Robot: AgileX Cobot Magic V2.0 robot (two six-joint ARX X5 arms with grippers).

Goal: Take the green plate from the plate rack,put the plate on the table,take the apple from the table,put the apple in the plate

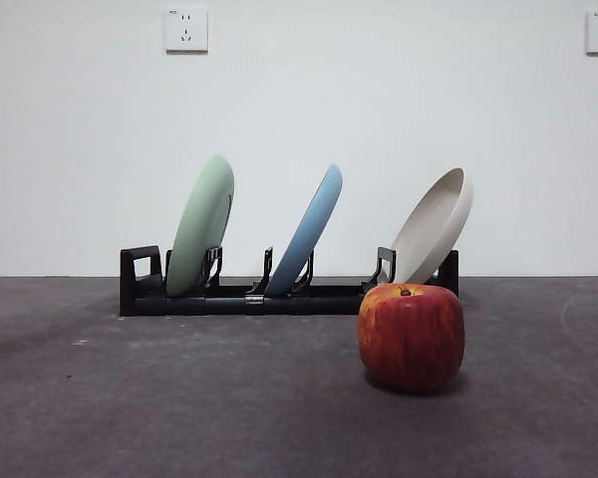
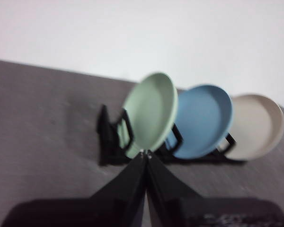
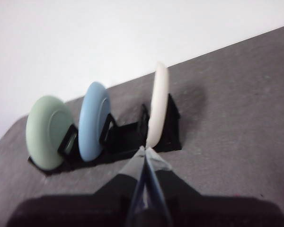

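Note:
The green plate point(image 1: 201, 225) leans in the left slot of the black plate rack point(image 1: 249, 297) at the back of the table point(image 1: 179, 398). A red apple point(image 1: 411, 335) with yellow streaks stands on the table in front of the rack's right end. In the left wrist view the green plate point(image 2: 150, 111) shows beyond my left gripper point(image 2: 146, 153), whose jaws are shut and empty, some way short of the rack point(image 2: 109, 142). My right gripper point(image 3: 145, 148) is shut too, well back from the rack point(image 3: 128, 137). Neither arm shows in the front view.
A light blue plate point(image 1: 307, 231) stands in the rack's middle slot and a cream-white plate point(image 1: 431, 227) leans in its right slot. A white wall with two sockets point(image 1: 185, 30) closes the back of the table.

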